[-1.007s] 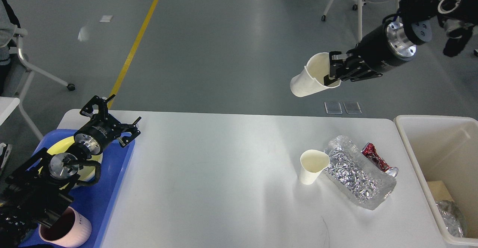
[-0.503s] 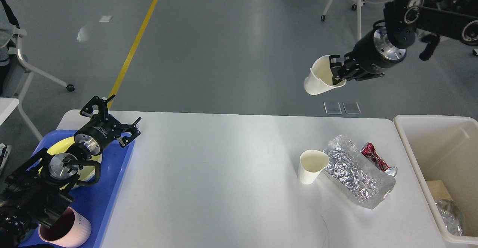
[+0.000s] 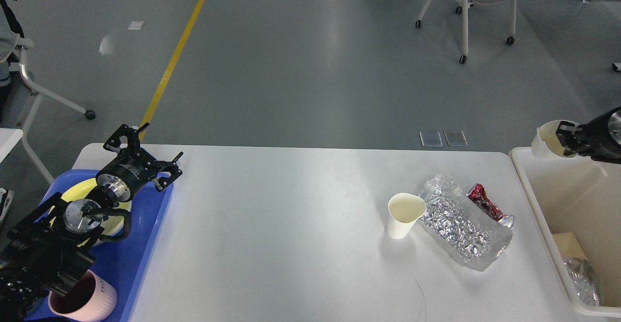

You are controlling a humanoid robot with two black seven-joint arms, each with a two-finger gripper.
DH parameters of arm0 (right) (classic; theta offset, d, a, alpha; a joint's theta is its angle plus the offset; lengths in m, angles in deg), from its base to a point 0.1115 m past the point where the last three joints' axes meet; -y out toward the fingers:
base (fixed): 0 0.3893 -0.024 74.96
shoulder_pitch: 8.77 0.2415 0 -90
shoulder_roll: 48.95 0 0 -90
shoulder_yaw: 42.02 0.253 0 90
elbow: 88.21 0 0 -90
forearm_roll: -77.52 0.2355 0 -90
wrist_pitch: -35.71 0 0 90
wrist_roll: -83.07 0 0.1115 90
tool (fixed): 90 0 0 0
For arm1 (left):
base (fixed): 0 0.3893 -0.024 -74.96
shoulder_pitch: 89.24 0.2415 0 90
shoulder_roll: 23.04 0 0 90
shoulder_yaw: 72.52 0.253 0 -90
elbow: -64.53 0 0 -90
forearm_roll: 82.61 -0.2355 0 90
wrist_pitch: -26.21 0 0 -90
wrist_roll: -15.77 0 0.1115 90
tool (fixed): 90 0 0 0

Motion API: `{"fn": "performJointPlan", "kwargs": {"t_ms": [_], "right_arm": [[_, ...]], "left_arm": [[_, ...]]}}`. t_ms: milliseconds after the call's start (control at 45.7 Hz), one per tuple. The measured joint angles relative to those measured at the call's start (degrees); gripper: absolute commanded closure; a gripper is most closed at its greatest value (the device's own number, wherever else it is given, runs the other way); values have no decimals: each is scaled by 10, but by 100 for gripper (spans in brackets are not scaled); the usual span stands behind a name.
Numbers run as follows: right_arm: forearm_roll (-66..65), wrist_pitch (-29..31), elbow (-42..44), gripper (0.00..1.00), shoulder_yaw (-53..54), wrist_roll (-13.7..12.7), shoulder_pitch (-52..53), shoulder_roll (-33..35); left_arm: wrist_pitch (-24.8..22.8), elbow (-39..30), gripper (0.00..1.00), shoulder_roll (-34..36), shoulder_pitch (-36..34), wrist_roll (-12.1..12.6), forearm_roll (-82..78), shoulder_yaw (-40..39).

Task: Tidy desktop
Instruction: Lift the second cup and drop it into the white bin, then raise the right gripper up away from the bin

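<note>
The white desktop fills the middle of the head view. On its right part stand a white paper cup, a crumpled silver foil bag and a crushed red can. My right gripper is shut on a second white paper cup and holds it over the far left corner of the cream bin. My left gripper is open and empty above the far end of the blue tray.
The blue tray holds a yellow plate and a pink mug. The cream bin at the right edge contains cardboard and foil. Chairs stand on the grey floor behind the table.
My right arm has swung right and down with the paper cup, from high above the table's far edge to over the bin's corner. The left arm has not moved.
</note>
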Motion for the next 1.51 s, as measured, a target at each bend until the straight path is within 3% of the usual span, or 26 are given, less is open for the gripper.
{"fn": "performJointPlan", "kwargs": {"t_ms": [241, 503, 525, 547, 569, 1116, 1335, 1510], "right_arm": [[97, -135, 141, 100, 7, 2, -183, -50], [154, -164, 241, 97, 8, 5, -285, -114], [155, -164, 242, 81, 8, 5, -286, -115], [156, -164, 242, 46, 8, 5, -287, -116], [157, -164, 243, 0, 8, 5, -287, -116], [159, -156, 244, 0, 12, 3, -272, -119], [159, -146, 241, 0, 6, 0, -160, -142], [157, -73, 230, 0, -13, -1, -32, -173]], "left_arm": [[0, 0, 0, 0, 0, 0, 0, 0], [0, 0, 0, 0, 0, 0, 0, 0], [0, 0, 0, 0, 0, 0, 0, 0], [0, 0, 0, 0, 0, 0, 0, 0], [0, 0, 0, 0, 0, 0, 0, 0], [0, 0, 0, 0, 0, 0, 0, 0], [0, 0, 0, 0, 0, 0, 0, 0], [0, 0, 0, 0, 0, 0, 0, 0]]}}
